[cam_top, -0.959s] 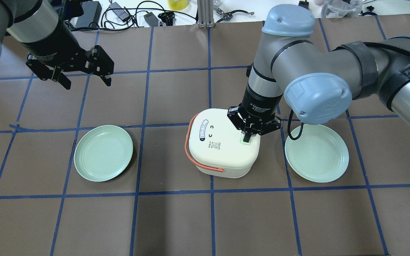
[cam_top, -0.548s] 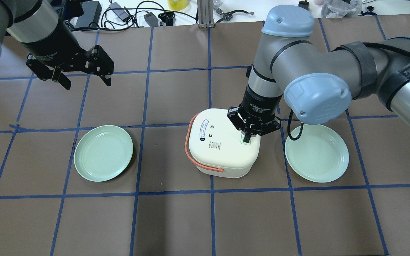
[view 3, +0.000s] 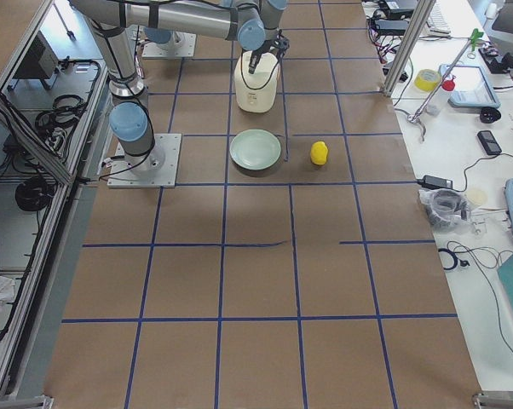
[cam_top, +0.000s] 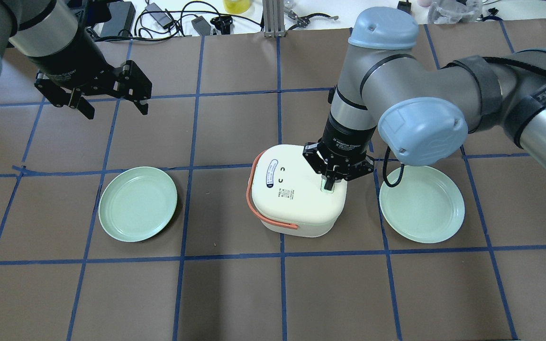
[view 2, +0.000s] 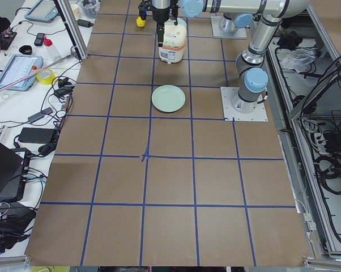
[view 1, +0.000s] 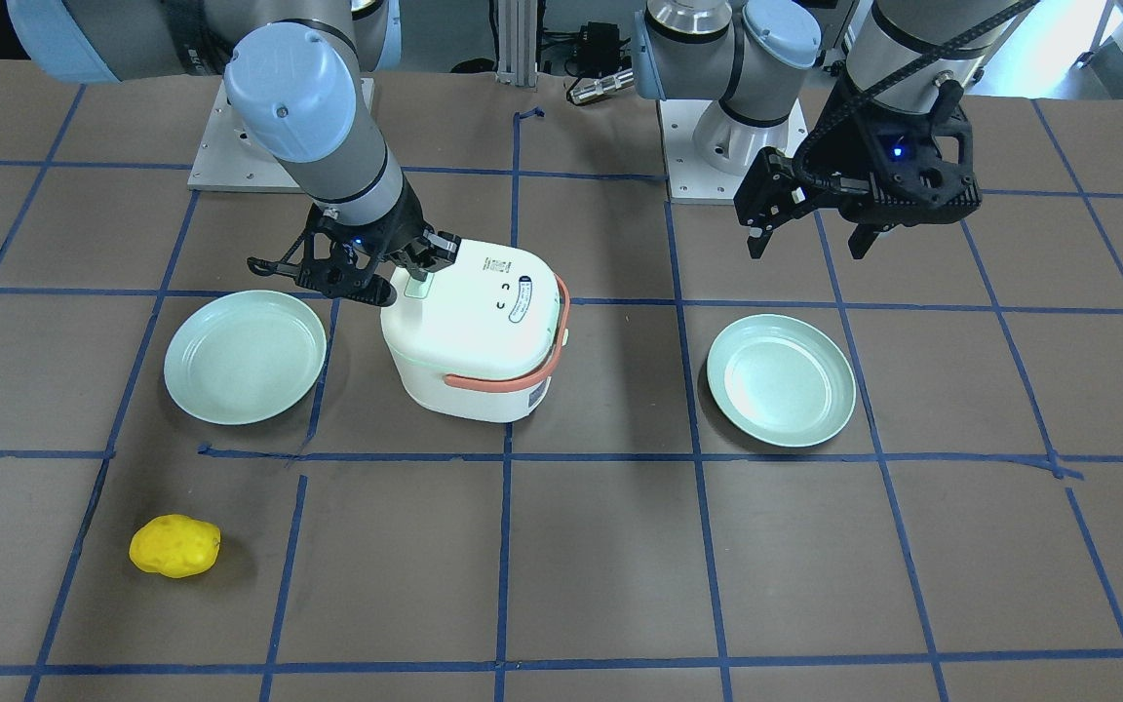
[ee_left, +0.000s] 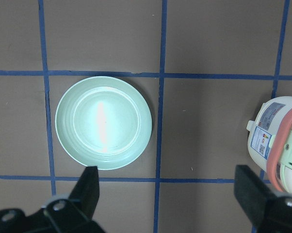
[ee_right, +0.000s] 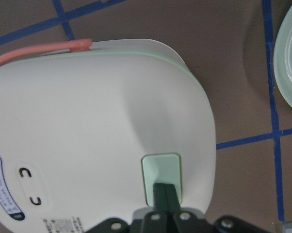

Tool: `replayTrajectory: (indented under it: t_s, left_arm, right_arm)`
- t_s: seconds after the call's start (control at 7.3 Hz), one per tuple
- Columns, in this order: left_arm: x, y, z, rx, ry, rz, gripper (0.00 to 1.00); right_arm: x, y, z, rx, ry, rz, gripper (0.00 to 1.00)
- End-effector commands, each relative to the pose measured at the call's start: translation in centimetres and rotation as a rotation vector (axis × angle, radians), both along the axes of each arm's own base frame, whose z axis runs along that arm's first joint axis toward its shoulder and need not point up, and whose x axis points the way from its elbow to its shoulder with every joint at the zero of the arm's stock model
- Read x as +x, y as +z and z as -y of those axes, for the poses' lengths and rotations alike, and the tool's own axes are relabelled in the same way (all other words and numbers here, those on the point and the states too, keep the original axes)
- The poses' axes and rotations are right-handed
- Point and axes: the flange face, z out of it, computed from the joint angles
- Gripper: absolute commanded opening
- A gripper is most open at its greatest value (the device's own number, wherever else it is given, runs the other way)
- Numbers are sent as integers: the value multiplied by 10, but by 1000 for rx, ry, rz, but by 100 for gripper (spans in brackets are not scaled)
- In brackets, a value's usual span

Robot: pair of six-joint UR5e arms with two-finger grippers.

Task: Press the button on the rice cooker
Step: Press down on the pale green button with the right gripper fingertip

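The white rice cooker (cam_top: 296,203) with an orange handle stands mid-table. Its pale mint-green button (ee_right: 160,167) sits at the lid's edge, toward my right arm's side. My right gripper (cam_top: 330,182) is shut, pointing down, with its closed fingertips (ee_right: 165,191) resting on the button; it also shows in the front view (view 1: 412,276). My left gripper (cam_top: 115,111) is open and empty, held above the table well to the left of the cooker. In the left wrist view a pale green plate and the cooker's side (ee_left: 277,141) show.
Two pale green plates lie on either side of the cooker: one on the left (cam_top: 138,203) and one on the right (cam_top: 422,203). A yellow lumpy object (view 1: 174,546) lies near the table's far side. Cables and tools lie beyond the table's far edge (cam_top: 183,19).
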Motion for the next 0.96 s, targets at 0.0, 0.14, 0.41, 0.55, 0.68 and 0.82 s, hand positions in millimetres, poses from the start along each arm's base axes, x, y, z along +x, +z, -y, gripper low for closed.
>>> replayTrajectory:
  t_s: [0.0, 0.14, 0.41, 0.55, 0.68, 0.82]
  left_arm:
    - [0, 0, 0, 0, 0, 0, 100]
    - [0, 0, 0, 0, 0, 0, 100]
    - [0, 0, 0, 0, 0, 0, 100]
    - [0, 0, 0, 0, 0, 0, 100]
    - [0, 0, 0, 0, 0, 0, 100]
    - [0, 0, 0, 0, 0, 0, 100]
  right_arm:
    - [-1, -6, -3, 13, 0, -2, 0]
    - [-1, -6, -3, 11, 0, -2, 0]
    - [1, 10, 3, -22, -9, 2, 0]
    - [1, 28, 12, -57, -29, 4, 26]
    - [1, 50, 21, -92, -53, 7, 43]
    - [-4, 72, 32, -125, -105, -3, 48]
